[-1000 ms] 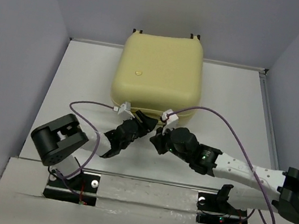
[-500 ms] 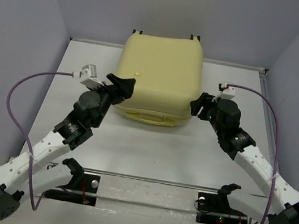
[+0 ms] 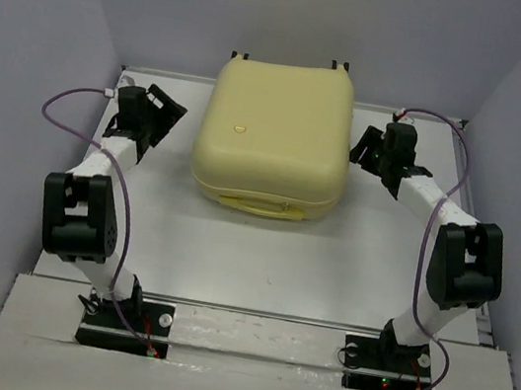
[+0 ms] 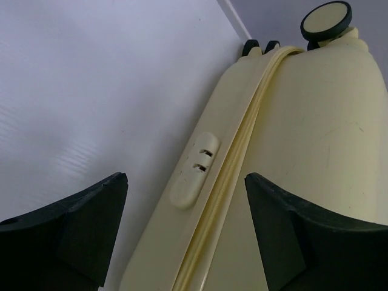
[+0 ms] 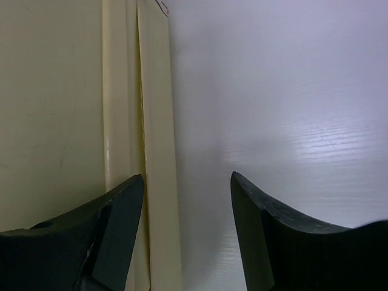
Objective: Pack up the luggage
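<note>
The luggage, a pale yellow hard-shell suitcase, lies shut and flat at the back middle of the table. My left gripper hovers open by its left side, with nothing between the fingers. The left wrist view looks along that side's zip seam, with the luggage, a small side tab, a wheel and my left gripper. My right gripper stands open at the right side. In the right wrist view my right gripper straddles the luggage edge, gripping nothing.
The white table is boxed in by grey walls on three sides, close behind both grippers. Purple cables loop off each wrist. The arm bases sit at the near edge.
Both arms have swung from the front edge of the luggage out to its left and right sides. The right gripper has gone from shut to open, and the left has opened wider.
</note>
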Tool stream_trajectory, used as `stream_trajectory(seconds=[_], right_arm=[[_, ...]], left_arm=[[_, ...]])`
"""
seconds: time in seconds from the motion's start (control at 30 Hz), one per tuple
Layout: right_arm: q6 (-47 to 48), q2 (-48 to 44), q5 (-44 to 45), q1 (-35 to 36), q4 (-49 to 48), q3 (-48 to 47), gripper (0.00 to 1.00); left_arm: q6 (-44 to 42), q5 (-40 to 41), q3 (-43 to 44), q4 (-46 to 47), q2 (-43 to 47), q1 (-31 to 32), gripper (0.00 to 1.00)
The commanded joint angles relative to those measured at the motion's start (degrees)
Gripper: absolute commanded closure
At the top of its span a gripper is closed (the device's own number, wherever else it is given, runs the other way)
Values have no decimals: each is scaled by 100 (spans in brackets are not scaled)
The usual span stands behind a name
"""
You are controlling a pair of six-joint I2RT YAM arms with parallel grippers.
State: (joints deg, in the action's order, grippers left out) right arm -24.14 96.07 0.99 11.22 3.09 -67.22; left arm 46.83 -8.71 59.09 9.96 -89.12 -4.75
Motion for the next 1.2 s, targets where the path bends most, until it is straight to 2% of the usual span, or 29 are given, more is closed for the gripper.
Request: stream_trajectory(seconds=[0.0,0.1,0.13,0.23,0.3,0.37,0.4,0.47,0.6,0.63,0.7,0.73,0.77,0.83,0.87,0.9,0.93,1.0,1.1,1.13,1.17], right_arm=[[-178,464,-766,11,-46,-721,34],[-187,825,-1337,11,-2,-950,32],[-187,860,-1452,11,-63,-968,32],[-109,1001,-2128,11,-142,-1003,31],[-30,993,-2453,72,-142,-1030,31],[93,975,-2751,125,-134,-1021,31],[120,975,-2884,126,-107,-1030,31],[190,975,-3087,126,41,-1100,31],[331,1010,-3490,178,244,-1179,31],[331,1036,-3579,178,271,-1188,31],[349,1141,-3720,178,323,-1249,31],[383,1177,-3825,178,358,-1354,31],[401,1212,-3817,178,498,-1433,30],[454,1344,-3677,178,648,-1670,30],[480,1379,-3598,178,779,-1732,29],[472,1397,-3345,178,807,-1776,28],[472,1388,-3238,178,859,-1803,27],[481,1370,-3176,118,894,-1830,24],[410,1291,-3027,12,904,-1856,22],[419,1265,-3018,11,904,-1873,21],[436,1195,-3017,-41,912,-1882,21]], left_arm=[[361,-983,630,225,-648,18,11],[686,-1037,341,568,-809,141,13],[748,-932,35,865,-774,359,13],[617,-650,-265,929,-616,869,13],[713,-422,-905,1297,-336,1264,13],[949,-325,-2097,1874,33,1598,13],[1012,-298,-2103,2044,174,1713,13],[1152,-124,-2962,2447,508,1959,13],[1512,439,-4193,2573,1694,2750,13],[1731,553,-4587,2564,2288,3126,13],[2083,1052,-4958,2511,2915,3549,14],[2198,1177,-5073,2433,3518,3743,14],[2338,1535,-5170,2049,3794,4102,15],[2218,1854,-4883,1451,4583,4237,15],[1999,2334,-4646,717,4788,4211,14],[1544,2643,-4313,283,5103,4193,13],[1288,3081,-3622,-409,5237,4150,12],[342,3303,-2907,-766,5405,3809,9],[-400,2991,-1413,-1346,5143,3202,7],[-698,2763,-756,-1478,4846,2704,6],[-806,2474,-515,-1627,4695,2464,6]])
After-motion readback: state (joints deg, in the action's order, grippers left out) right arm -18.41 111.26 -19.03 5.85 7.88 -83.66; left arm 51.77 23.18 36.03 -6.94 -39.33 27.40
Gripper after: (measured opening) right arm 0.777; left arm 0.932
